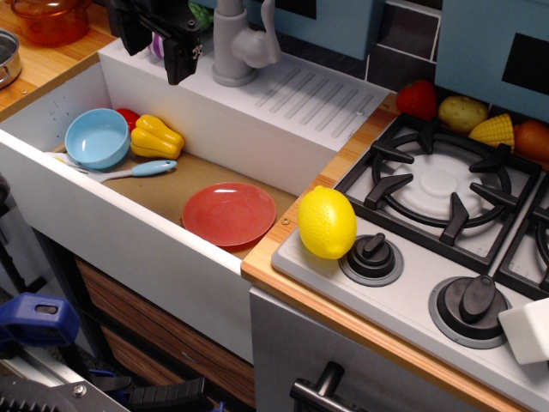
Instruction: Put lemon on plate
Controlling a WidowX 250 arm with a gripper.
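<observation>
The yellow lemon (327, 222) stands on the front left corner of the toy stove, next to a knob. The red-orange plate (229, 214) lies flat and empty in the sink, just left of the lemon. My black gripper (163, 39) hangs at the top left, above the sink's back rim, far from the lemon. Its upper part is cut off by the frame edge, and its jaws stand open. It holds nothing that I can see.
In the sink (257, 137) lie a light blue bowl (97, 137), a yellow bell pepper (155, 138) and a blue-handled utensil (129, 171). A grey faucet (239, 43) stands behind. Behind the stove (437, 184) lie a strawberry (417, 99), potato (462, 112), corn (495, 131).
</observation>
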